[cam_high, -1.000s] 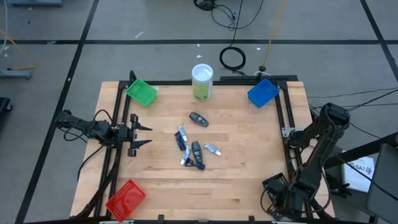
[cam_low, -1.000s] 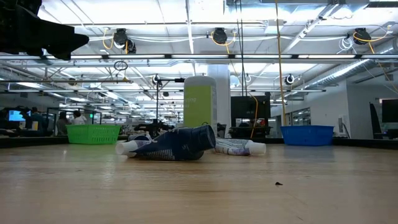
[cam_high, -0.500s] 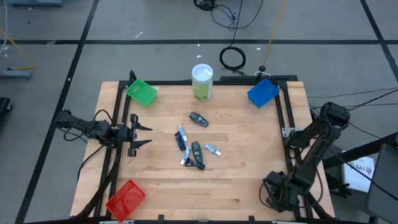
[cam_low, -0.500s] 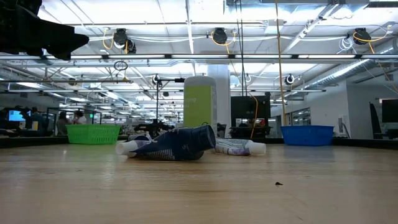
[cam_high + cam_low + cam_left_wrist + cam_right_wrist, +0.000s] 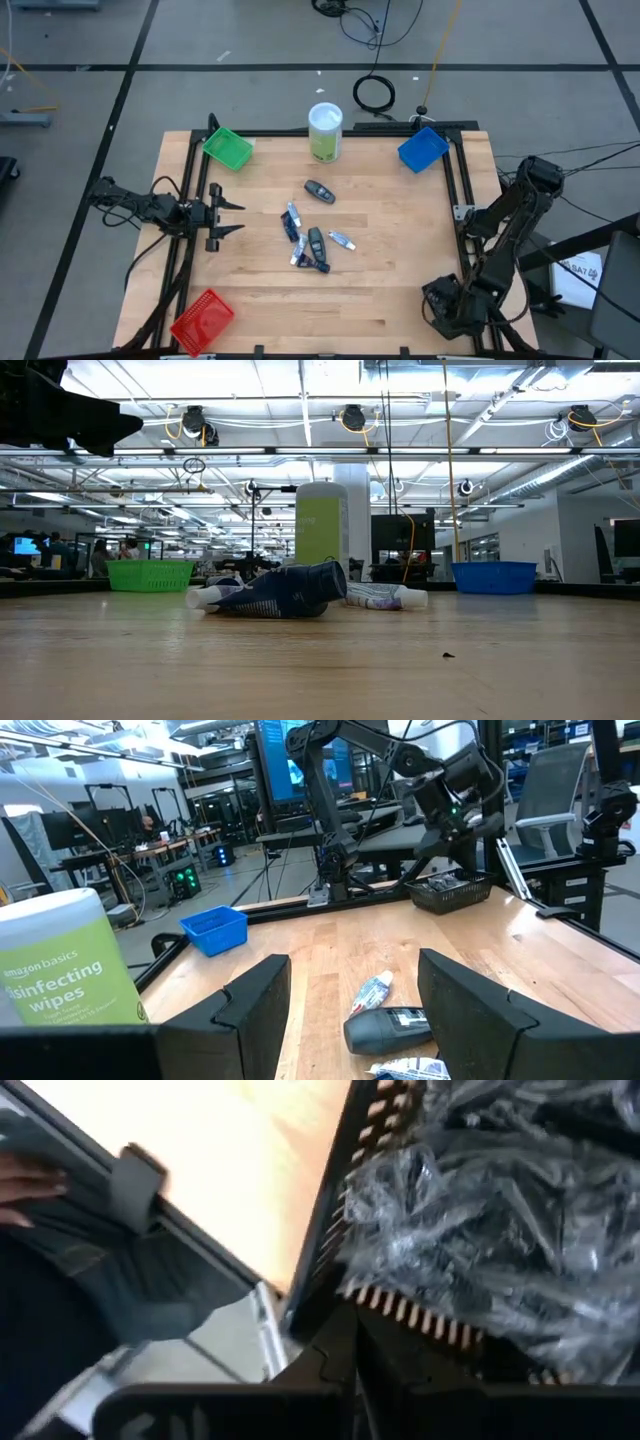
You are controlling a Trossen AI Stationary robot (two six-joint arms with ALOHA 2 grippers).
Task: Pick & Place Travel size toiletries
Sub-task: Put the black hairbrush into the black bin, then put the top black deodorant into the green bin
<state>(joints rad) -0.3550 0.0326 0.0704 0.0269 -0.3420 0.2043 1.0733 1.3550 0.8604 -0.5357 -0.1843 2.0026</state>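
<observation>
The travel size toiletries (image 5: 312,238) lie in a small cluster at the table's (image 5: 400,290) middle, nothing covering them. The white-and-green canister (image 5: 325,132) stands behind them, between the green bin (image 5: 228,148) and blue bin (image 5: 422,149). The left gripper (image 5: 228,217) waits at the left edge, jaws wide. The right gripper (image 5: 350,1342) is over a black basket (image 5: 480,1240), jaws closed.

Left end effector (image 5: 228,217) hovers open at the table's (image 5: 400,260) left edge; right end effector (image 5: 440,312), fingers together, at its near-right corner.

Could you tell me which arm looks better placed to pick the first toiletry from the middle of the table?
Probably the left: its open gripper faces the toiletries, while the right gripper sits at the table's corner.
</observation>
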